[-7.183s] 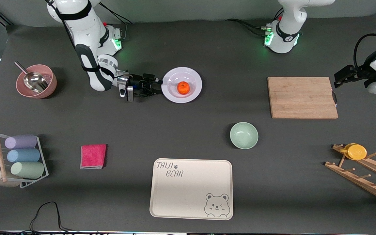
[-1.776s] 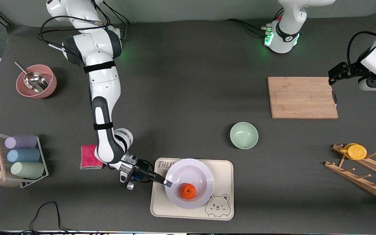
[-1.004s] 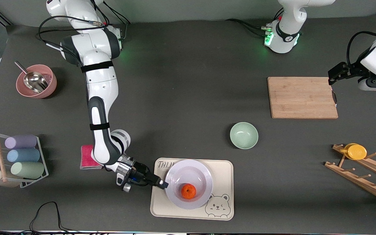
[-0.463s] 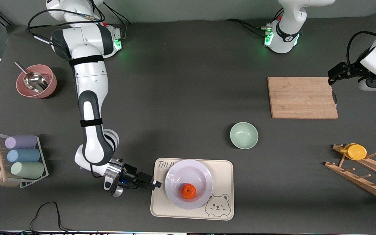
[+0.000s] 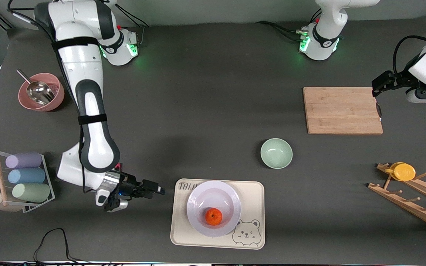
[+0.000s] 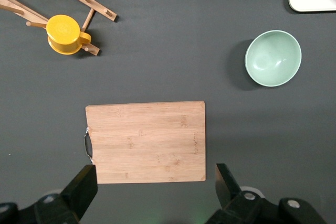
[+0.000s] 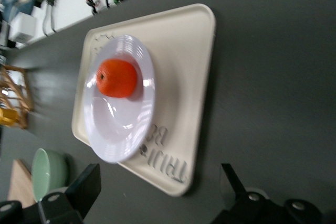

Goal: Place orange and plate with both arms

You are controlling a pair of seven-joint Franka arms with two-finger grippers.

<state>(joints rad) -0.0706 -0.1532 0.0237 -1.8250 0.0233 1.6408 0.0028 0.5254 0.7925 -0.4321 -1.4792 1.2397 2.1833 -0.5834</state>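
Observation:
The orange (image 5: 213,216) lies in the white-lavender plate (image 5: 198,201), which rests on the cream bear-printed tray (image 5: 252,195) near the front camera. My right gripper (image 5: 159,191) stands open and empty beside the tray, toward the right arm's end of the table. Its wrist view shows the orange (image 7: 117,77), the plate (image 7: 121,124) and the tray (image 7: 184,66) ahead of the open right gripper (image 7: 160,192). My left gripper (image 5: 375,89) waits open and empty by the wooden cutting board (image 5: 342,110); its wrist view shows the left gripper (image 6: 155,187) over the board's (image 6: 146,141) edge.
A pale-green bowl (image 5: 276,153) sits between the tray and the cutting board. A pink bowl with a metal scoop (image 5: 41,91) and a rack of cups (image 5: 24,177) stand at the right arm's end. A wooden rack with a yellow cup (image 5: 403,171) lies at the left arm's end.
My right gripper has drawn back from the plate's rim toward the right arm's end of the table. The plate and orange stay on the tray. The left arm has not moved.

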